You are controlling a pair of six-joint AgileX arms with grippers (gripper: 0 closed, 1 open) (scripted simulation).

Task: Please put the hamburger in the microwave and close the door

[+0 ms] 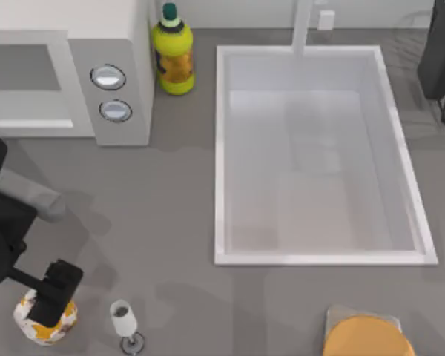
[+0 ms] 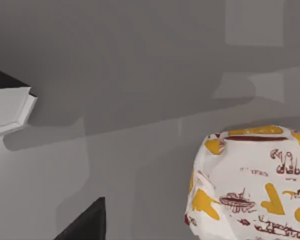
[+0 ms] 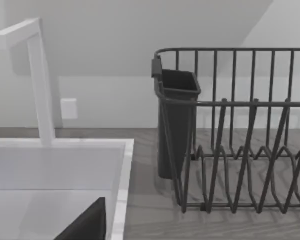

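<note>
The hamburger point(image 1: 44, 320), a white wrapped lump with orange and brown patches, sits on the counter at the front left and also appears in the left wrist view point(image 2: 252, 185). My left gripper point(image 1: 50, 302) hangs directly over it, open, with one dark fingertip point(image 2: 85, 225) beside the wrapper and not touching it. The microwave point(image 1: 119, 44) stands at the back left with two silver knobs. Its door point(image 1: 26, 81) stands open, the pale rim of the cavity along its lower edge. My right gripper's dark fingertip point(image 3: 85, 225) shows near the sink corner; nothing is held.
A wine glass point(image 1: 124, 320) stands just right of the hamburger. A yellow bottle point(image 1: 173, 52) is beside the microwave. The white sink point(image 1: 221, 148) fills the middle, with its faucet point(image 3: 40, 85) behind. An orange disc on a grey board point(image 1: 367, 335) is front right, and a dark dish rack point(image 3: 240, 135) back right.
</note>
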